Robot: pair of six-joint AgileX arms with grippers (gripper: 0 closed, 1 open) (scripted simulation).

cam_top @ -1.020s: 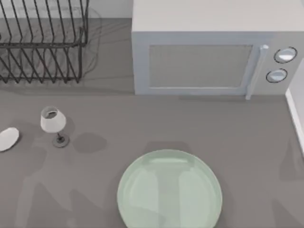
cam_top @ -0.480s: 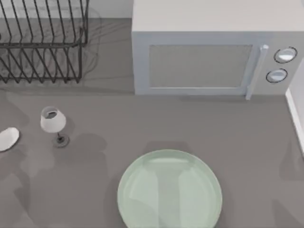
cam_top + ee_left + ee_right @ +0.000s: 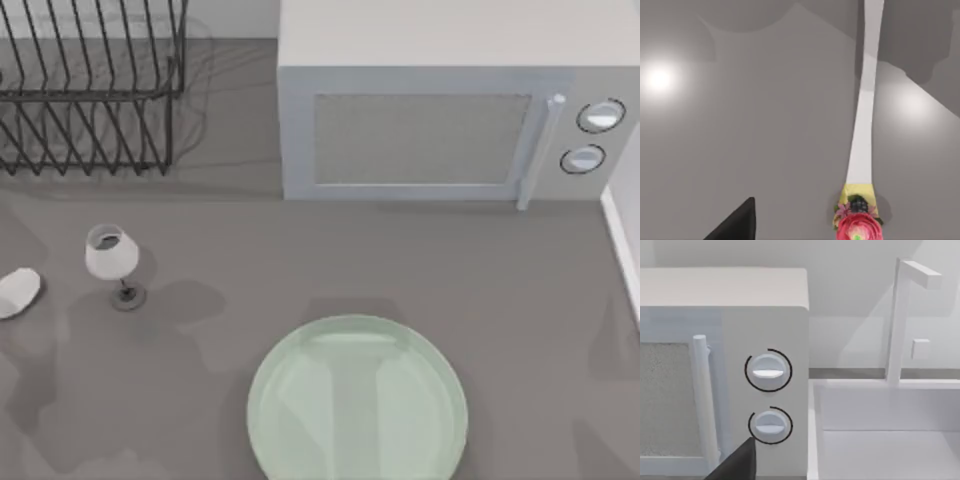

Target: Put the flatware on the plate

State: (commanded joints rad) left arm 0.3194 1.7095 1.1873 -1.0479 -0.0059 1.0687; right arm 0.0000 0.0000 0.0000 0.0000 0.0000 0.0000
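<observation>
A dark part of the left gripper (image 3: 735, 227) is seen over the bare table (image 3: 765, 125); whether it is open or closed cannot be told, and nothing is seen held. A pale flat strip (image 3: 862, 125) ending in a red flower lies nearby. The right gripper (image 3: 737, 465) is pointed at the microwave (image 3: 765, 365) dials, beside a sink (image 3: 890, 440); its state cannot be told either. The flatware (image 3: 18, 293) lies at the table's left edge, near a glass (image 3: 110, 255), well apart from the plate (image 3: 357, 400) at the front centre.
</observation>
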